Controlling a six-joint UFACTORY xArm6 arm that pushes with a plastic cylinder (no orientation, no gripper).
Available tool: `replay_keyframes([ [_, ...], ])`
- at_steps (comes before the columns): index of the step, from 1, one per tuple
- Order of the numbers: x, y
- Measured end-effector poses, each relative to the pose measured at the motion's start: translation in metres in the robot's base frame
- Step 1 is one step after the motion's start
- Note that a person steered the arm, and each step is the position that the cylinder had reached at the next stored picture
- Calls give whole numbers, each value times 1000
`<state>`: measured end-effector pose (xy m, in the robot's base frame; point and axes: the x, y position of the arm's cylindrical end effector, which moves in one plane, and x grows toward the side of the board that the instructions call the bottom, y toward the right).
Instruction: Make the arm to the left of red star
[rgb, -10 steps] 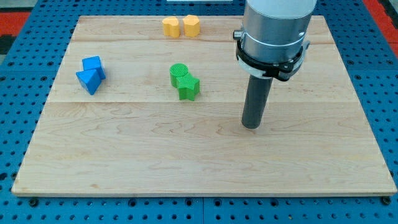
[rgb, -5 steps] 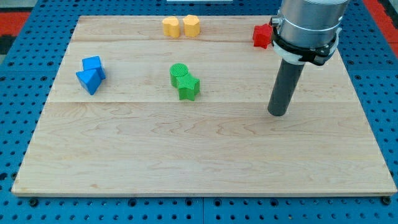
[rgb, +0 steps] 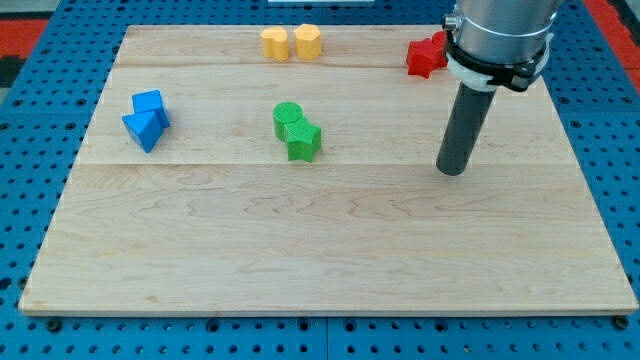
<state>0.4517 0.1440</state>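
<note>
The red star lies near the top edge of the wooden board, right of centre; a red round block behind it is partly hidden by the arm. My tip rests on the board below the star and slightly to its right, well apart from it. No block touches the tip.
A green cylinder and a green block touch near the board's centre. A blue cube and a blue triangle sit at the left. Two yellow blocks lie at the top edge.
My tip has moved to the right and slightly up the view, which uncovered the red star. No block has moved.
</note>
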Motion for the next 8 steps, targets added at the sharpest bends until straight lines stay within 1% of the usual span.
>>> replay_keyframes([
  [2,-4,2],
  [3,-21,2],
  [4,-65,0],
  [5,-113,-58],
  [6,-148,-108],
  [8,-176,-106],
])
